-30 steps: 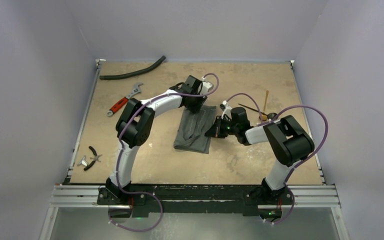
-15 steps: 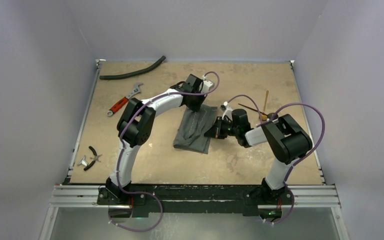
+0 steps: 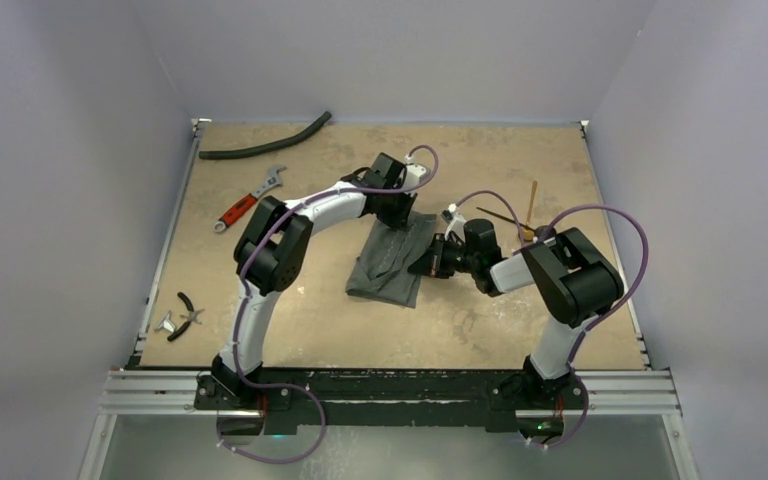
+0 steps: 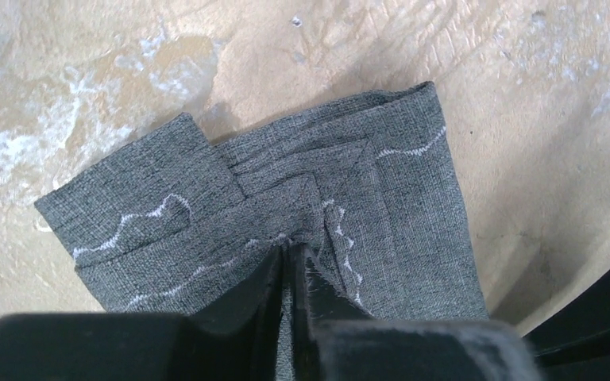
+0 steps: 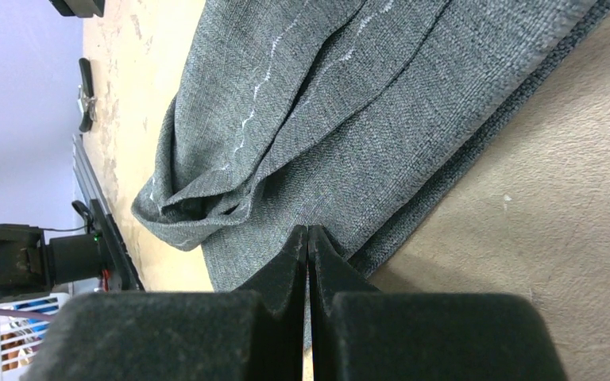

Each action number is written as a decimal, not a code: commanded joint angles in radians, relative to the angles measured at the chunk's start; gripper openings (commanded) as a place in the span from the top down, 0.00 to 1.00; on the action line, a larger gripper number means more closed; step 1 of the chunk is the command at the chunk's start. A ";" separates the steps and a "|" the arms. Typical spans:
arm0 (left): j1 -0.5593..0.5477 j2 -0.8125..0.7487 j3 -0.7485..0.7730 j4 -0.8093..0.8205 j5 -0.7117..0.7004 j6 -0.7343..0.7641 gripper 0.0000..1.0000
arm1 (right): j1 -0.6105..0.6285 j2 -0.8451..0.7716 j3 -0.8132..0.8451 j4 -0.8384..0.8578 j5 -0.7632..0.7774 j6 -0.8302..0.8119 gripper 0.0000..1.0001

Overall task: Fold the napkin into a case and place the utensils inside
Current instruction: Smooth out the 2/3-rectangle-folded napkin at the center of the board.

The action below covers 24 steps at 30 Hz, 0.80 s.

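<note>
Tan table (image 3: pixel 290 325) bears the folded napkin (image 3: pixel 388 262) (utensils (image 3: pixel 532 200) lie outside it).

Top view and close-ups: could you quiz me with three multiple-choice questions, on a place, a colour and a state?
1. Where on the table does the black hose lie? A far left corner; B near right corner; C centre.
2. The wrench handle is: A blue; B green; C red.
3. The left fingers are: A spread wide; B closed on the napkin; C closed on the wrench.
Answers: 1 A, it curves along the far edge at left. 2 C, red shows plainly from above. 3 B, grey cloth sits pinched between them.
</note>
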 commanded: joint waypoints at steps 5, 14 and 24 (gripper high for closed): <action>-0.009 -0.045 0.040 -0.047 0.067 0.014 0.60 | 0.001 -0.031 0.014 -0.096 -0.006 -0.038 1.00; 0.021 -0.201 0.213 -0.314 0.228 0.183 0.32 | -0.001 -0.152 0.130 -0.323 -0.019 -0.117 0.97; 0.014 -0.489 -0.312 -0.431 0.292 0.570 0.38 | -0.026 -0.045 0.249 -0.343 -0.017 -0.126 1.00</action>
